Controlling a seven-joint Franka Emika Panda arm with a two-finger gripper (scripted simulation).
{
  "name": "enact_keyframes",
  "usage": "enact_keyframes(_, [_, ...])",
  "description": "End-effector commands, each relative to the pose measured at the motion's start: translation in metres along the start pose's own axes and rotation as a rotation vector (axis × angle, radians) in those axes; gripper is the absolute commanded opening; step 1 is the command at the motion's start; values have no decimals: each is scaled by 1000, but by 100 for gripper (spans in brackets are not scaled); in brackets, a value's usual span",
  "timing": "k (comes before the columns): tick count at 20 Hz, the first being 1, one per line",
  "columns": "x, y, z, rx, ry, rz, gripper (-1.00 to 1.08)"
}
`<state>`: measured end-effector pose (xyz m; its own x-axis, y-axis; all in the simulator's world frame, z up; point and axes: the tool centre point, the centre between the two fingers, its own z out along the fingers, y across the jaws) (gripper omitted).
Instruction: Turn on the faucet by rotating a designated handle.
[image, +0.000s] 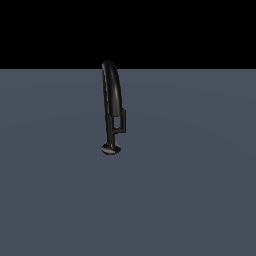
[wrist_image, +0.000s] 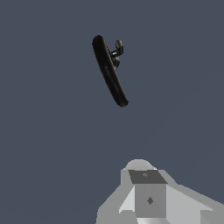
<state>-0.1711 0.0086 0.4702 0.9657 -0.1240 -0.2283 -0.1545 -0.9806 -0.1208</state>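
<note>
Grey gripper (wrist_image: 148, 197) hangs well apart from faucet (wrist_image: 109, 72), jaws' opening unclear.

Only the grey body of my end effector (wrist_image: 151, 197) shows in the wrist view; I cannot tell how its jaws stand.

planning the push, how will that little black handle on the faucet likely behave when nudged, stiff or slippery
The handle is a short flat bar on a stub off the faucet stem, so it probably swings as one rigid piece rather than bending. Its glossy black finish suggests it may be slippery. The small disc base looks fixed, so tipping seems unlikely.
</note>
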Motion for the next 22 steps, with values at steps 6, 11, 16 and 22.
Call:
enact_keyframes(6, [43, -6, 12, 91, -118, 95, -100])
enact_keyframes(11, [72, -9, 23, 155, -200, 161, -100])
enact_keyframes(16, [101, -10, 36, 220, -284, 227, -100])
enact_keyframes(22, [135, -11, 55, 302, -388, 309, -100])
